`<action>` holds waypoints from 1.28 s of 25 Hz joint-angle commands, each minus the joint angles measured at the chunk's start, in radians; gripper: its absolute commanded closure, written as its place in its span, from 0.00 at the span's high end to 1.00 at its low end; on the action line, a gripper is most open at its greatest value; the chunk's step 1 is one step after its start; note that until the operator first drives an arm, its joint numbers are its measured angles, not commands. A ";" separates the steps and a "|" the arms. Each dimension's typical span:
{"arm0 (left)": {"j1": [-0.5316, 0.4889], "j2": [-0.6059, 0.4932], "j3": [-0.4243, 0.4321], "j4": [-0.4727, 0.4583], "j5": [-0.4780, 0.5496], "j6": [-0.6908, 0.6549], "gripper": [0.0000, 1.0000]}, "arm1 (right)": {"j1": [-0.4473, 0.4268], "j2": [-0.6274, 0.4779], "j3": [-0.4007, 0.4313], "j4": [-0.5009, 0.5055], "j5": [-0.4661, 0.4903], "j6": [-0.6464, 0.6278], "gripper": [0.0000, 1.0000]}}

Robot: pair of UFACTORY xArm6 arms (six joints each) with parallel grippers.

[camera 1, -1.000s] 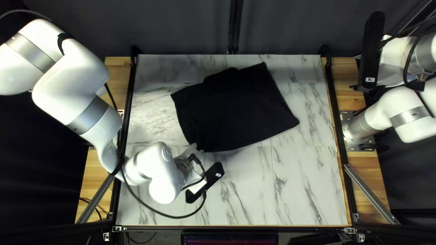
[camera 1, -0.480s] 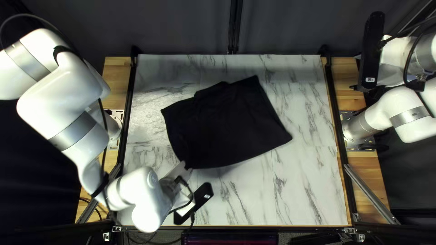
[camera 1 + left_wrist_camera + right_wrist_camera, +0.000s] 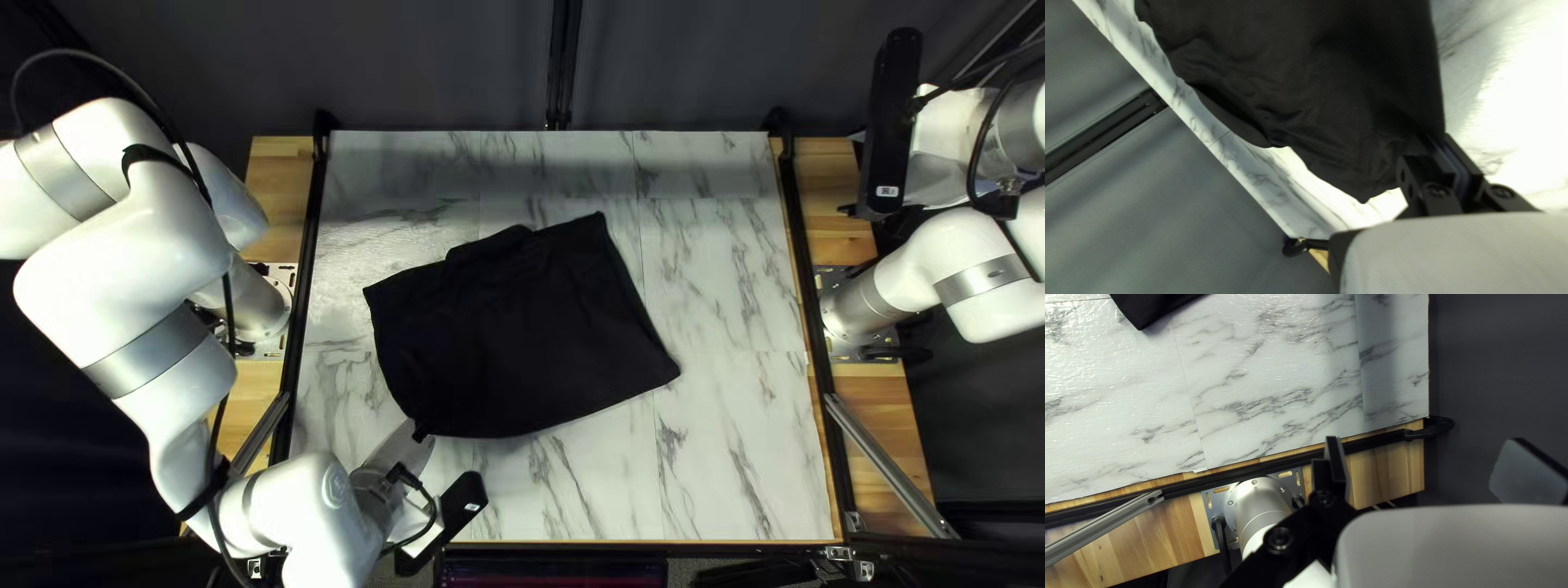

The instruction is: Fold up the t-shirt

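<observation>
Black t-shirt (image 3: 523,332) shifted toward table's near edge (image 3: 675,539); left end effector (image 3: 418,429) clamping it.

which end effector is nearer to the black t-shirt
Left. The left end effector is shut on the near-left corner of the t-shirt; the right end effector hangs open, well apart from it, at the right side of the table.

My left gripper's (image 3: 418,432) fingers (image 3: 1469,167) are pinched together, left wrist (image 3: 316,492) behind them. My right gripper's (image 3: 932,178) fingers (image 3: 1338,465) stand wide apart, the right arm's base (image 3: 1257,498) showing beside one of them.
</observation>
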 commanded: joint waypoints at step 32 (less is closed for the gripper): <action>0.424 0.209 -0.273 0.282 -0.425 0.528 0.00 | 0.000 0.000 0.000 0.000 0.000 0.000 1.00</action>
